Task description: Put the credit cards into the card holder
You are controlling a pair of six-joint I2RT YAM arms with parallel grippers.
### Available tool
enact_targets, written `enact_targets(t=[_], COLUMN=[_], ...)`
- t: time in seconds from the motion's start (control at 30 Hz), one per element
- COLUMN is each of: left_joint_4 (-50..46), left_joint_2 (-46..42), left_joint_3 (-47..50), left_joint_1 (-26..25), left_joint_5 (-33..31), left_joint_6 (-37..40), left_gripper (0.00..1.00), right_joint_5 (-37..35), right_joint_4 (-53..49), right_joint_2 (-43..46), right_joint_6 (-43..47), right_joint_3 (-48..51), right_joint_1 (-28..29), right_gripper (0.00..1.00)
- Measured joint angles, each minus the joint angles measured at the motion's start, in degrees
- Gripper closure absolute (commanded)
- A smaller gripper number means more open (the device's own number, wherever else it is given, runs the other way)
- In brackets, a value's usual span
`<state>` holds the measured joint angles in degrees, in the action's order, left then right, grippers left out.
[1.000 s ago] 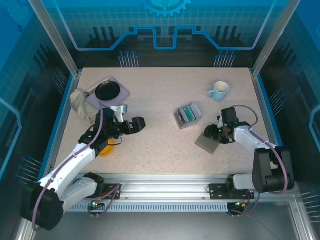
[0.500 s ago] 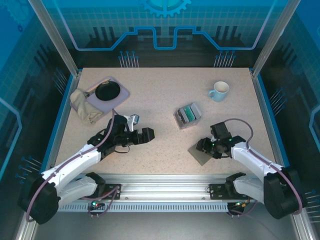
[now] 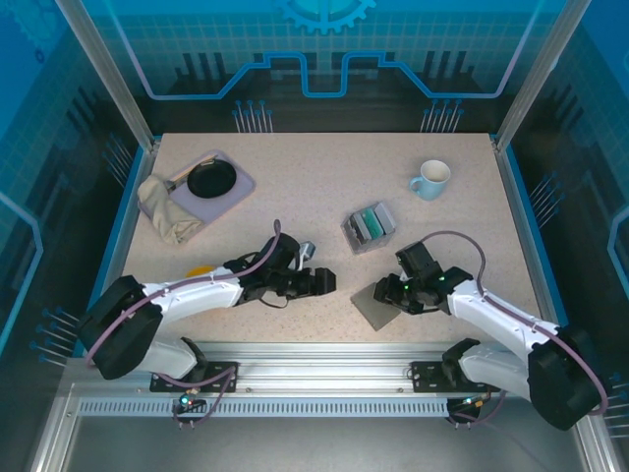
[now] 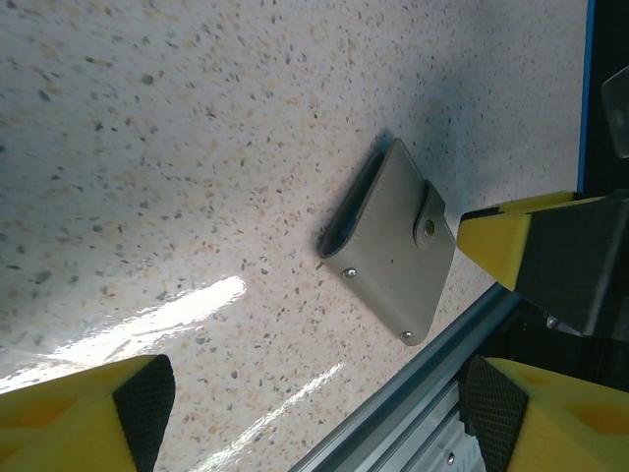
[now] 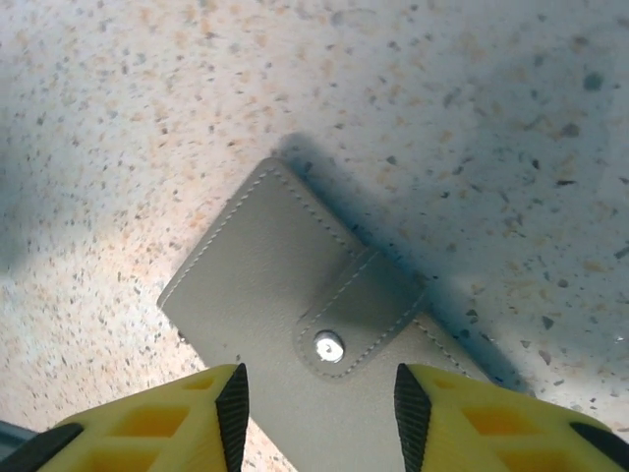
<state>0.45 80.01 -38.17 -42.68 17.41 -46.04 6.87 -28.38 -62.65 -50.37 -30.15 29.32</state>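
Speckled worktop [image 3: 324, 167], toward 5 o'clock: card holder [image 3: 371, 303] lay flat, snapped shut, right tool [image 5: 316, 403] half-spread over its flap, left tool [image 4: 314, 398] released near it. Light, thin, probably slippery; the gaping fold edge looked graspable.

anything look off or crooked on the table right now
Nothing is spilled or damaged. The grey card holder lies skewed to the near edge of the table with its snap closed. The beige cloth sits crumpled by the tray.

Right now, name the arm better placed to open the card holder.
Right. The right claw sits over the snap flap of the card holder; the left claw stands apart beside it.
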Motion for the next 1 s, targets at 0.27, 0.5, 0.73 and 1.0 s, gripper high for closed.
enact_targets(t=[0.27, 0.5, 0.73, 1.0], left_joint_4=[0.5, -0.7, -0.6, 1.7], left_joint_2=[-1.3, -3.2, -3.2, 0.8], left_joint_3=[0.1, 0.1, 0.9, 1.0], left_joint_1=[-0.3, -0.3, -0.3, -0.3], left_joint_5=[-5.1, -8.2, -8.7, -6.9], left_joint_6=[-1.7, -2.4, -6.3, -9.2], left_gripper=[0.19, 0.22, 0.24, 0.29], right_joint_5=[4.1, 6.3, 6.9, -0.7], right_joint_4=[-1.6, 9.1, 19.1, 8.1], right_joint_2=[-4.2, -9.5, -17.9, -13.4], right_joint_6=[5.2, -6.1, -13.5, -3.3], right_joint_3=[1.2, 1.4, -3.7, -9.5], right_joint_1=[4.2, 7.9, 13.5, 9.1], right_gripper=[0.64, 0.63, 0.62, 0.65])
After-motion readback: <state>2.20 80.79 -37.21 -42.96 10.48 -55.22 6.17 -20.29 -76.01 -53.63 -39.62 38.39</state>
